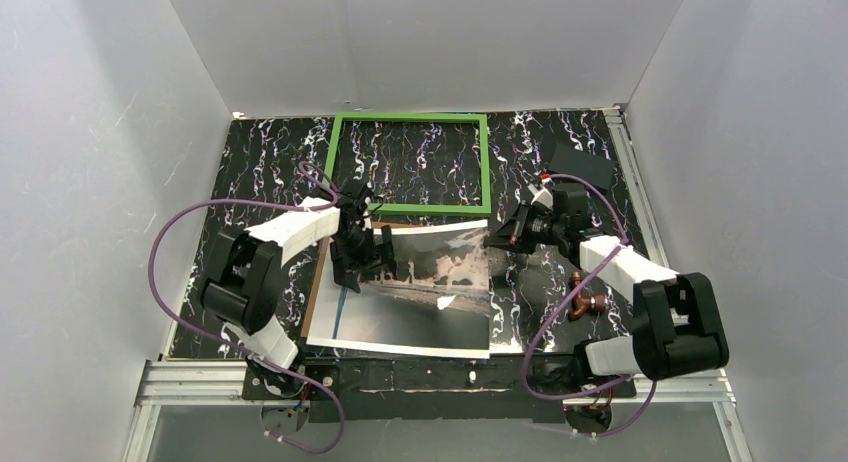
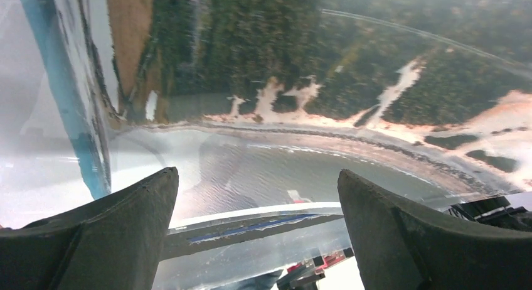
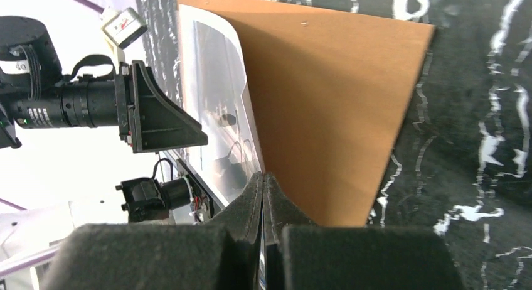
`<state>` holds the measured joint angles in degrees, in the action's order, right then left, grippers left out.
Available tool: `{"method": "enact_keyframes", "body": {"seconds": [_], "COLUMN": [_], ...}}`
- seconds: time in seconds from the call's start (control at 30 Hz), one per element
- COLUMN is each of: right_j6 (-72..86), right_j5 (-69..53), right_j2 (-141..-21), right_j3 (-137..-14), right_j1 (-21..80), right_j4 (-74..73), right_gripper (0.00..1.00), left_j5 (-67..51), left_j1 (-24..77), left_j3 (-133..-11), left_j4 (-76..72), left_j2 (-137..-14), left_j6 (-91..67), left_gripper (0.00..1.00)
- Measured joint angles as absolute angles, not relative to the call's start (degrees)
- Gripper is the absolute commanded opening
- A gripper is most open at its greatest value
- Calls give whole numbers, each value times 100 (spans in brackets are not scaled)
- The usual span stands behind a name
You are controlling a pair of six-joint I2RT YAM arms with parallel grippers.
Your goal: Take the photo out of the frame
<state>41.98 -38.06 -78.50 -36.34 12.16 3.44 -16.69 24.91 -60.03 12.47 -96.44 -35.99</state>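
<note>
- The left hand [image 1: 362, 254] hangs over the far left part of the photo [image 1: 430, 302], its fingers [image 2: 125, 227] spread wide. It holds nothing. Whether the fingertips touch the glossy sheet I cannot tell.
- The photo lies out of the frame, at the near middle of the tabletop [image 1: 260, 172]. Its blue stripe runs along the left side, and its far right corner is raised and curled.
- A brown backing board [image 3: 326, 102] lies flat under the photo. It shows as a thin strip along the photo's left and far edges.
- The frame [image 1: 486, 162] lies flat at the far middle of the tabletop, just beyond the photo. The dark marbled surface shows through its opening.
- The right hand [image 3: 263, 186] is pinched closed on the photo's far right corner. It holds that edge up off the backing board.
</note>
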Motion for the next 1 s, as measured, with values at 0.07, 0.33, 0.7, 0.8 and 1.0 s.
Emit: {"method": "enact_keyframes", "body": {"seconds": [0.07,0.33,0.7,0.8,1.0], "right_j6": [4198,4185,4025,3975,3872], "right_j5": [-3750,-3758,-3754,-3846,-4082], "right_j2": [-7679,-8088,-7269,-7749,-8545], "right_j3": [-3706,-3680,-3767,-3701,-3380], "right_j1": [1323,978,902,805,773], "right_j4": [279,362,-187,-40,285], "right_gripper": [1,1,1,1,2], "left_j5": [-1671,-1702,-1715,-1745,-1780], "left_j1": [2491,2491,2491,2491,2491], "left_j3": [-6003,-6003,-6003,-6003,-5758], "left_j4": [1247,1251,1240,1210,972], "left_j2": [-9456,-9144,-9150,-9225,-9625], "left_j6": [-3592,-3583,-3605,-3647,-3822], "left_gripper": [100,100,100,100,100]}}
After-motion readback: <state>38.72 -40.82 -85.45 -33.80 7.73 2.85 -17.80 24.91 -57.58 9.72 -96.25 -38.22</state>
